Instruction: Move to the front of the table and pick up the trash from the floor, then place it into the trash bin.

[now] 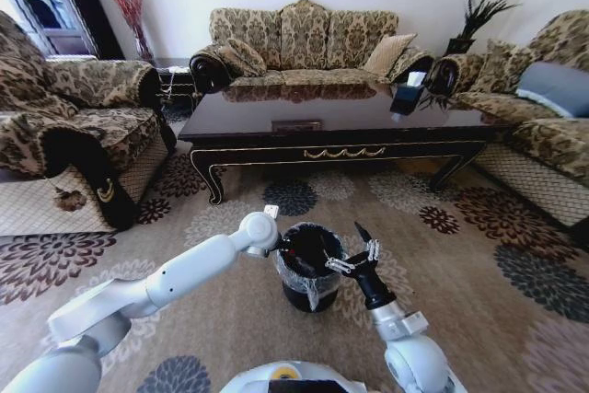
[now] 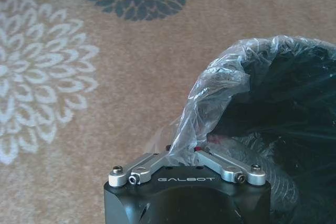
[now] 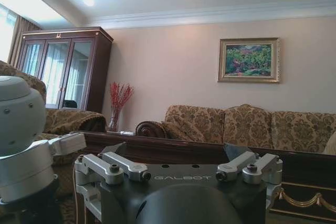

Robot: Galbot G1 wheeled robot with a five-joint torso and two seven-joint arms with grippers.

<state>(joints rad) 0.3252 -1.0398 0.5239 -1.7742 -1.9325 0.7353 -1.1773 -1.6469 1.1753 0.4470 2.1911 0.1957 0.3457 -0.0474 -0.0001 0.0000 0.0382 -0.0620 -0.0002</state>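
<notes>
Trash bin (image 1: 308,269): stands on the floor (image 1: 479,273), near side of the counter (image 1: 340,126), between both arms.
Left hand (image 2: 185,157): at the bin's left rim, clenched on the clear liner (image 2: 220,87), seemingly to steady the mouth.
Right hand (image 1: 361,248): spread wide, holding nothing, just right of the rim.
Trash: not discernible; bin interior too dark.

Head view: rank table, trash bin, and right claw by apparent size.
1. The table, widest by far, though it stands farther from the camera.
2. The trash bin, on the floor nearer the robot.
3. The right claw, open beside the bin's rim, smallest.

The left claw is shut on the bin's plastic bag.
</notes>
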